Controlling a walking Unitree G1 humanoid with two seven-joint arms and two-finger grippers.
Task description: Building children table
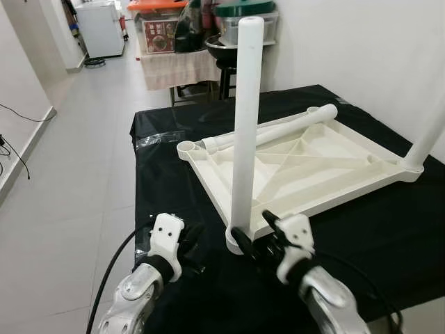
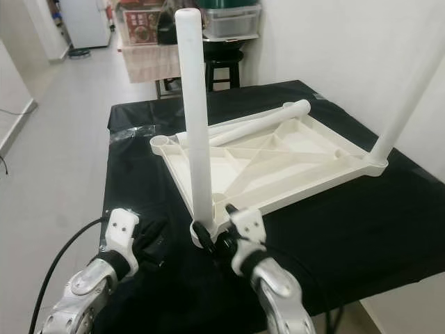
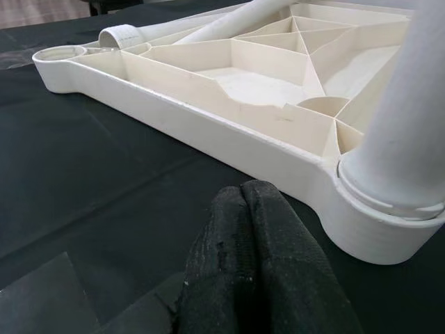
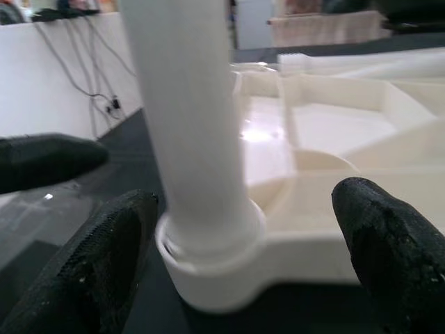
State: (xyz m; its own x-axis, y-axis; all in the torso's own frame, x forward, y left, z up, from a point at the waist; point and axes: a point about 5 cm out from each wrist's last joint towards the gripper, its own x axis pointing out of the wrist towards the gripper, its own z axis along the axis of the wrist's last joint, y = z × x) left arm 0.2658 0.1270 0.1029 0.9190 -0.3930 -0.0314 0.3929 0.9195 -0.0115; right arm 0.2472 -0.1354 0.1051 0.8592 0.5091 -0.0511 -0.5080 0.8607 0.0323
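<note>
A white plastic table top (image 1: 208,177) lies upside down on a table covered in black cloth (image 1: 389,229). One white leg (image 1: 247,118) stands upright in its near corner socket (image 3: 379,229). A second leg (image 1: 427,132) stands in the right corner, and a third leg (image 1: 285,129) lies across the ribs. The far left socket (image 1: 188,147) is empty. My right gripper (image 1: 252,228) is open, its fingers (image 4: 104,257) on either side of the near leg's base without touching it. My left gripper (image 1: 191,236) is shut with nothing in it, just left of that corner, low over the cloth.
Behind the table are a dark stool (image 1: 226,69), a cloth-draped shelf with storage boxes (image 1: 167,31) and a white appliance (image 1: 101,28). Open tiled floor (image 1: 62,181) lies to the left and a white wall (image 1: 361,49) to the right. A black cable (image 1: 108,278) hangs by my left arm.
</note>
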